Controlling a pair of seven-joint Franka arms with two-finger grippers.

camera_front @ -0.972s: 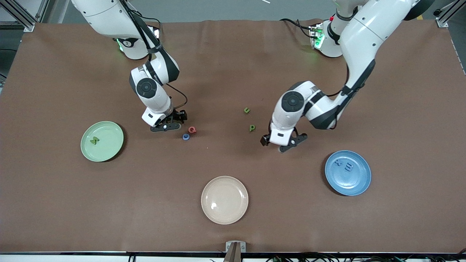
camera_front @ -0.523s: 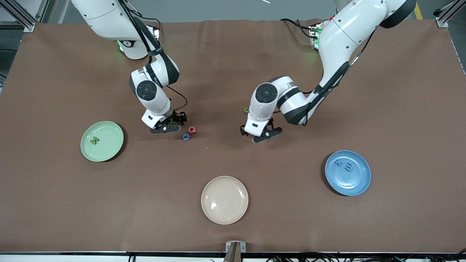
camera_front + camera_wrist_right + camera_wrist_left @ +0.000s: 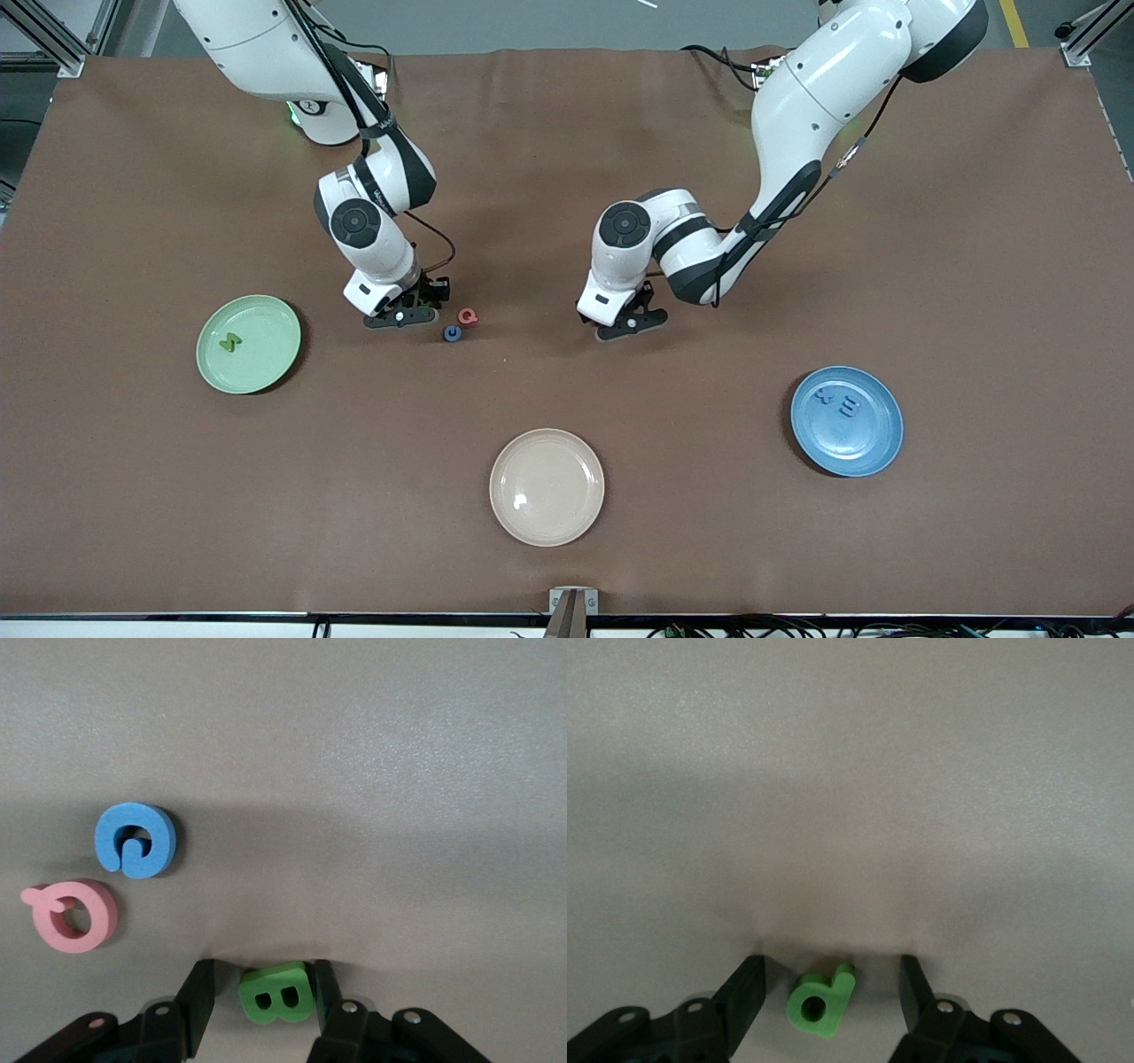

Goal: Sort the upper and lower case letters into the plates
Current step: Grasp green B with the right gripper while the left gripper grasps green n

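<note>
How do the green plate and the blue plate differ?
The green plate sits toward the right arm's end and holds one green letter. The blue plate sits toward the left arm's end, nearer the front camera, and holds two blue letters. Both are round, shallow and similar in size.

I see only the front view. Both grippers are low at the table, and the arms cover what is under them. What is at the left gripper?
Observer: A green lowercase letter lies on the table between the left gripper's open fingers; neither finger touches it.
Operator: And what is at the right gripper?
Observer: The right gripper is down around a green capital B, which lies flat on the table.
</note>
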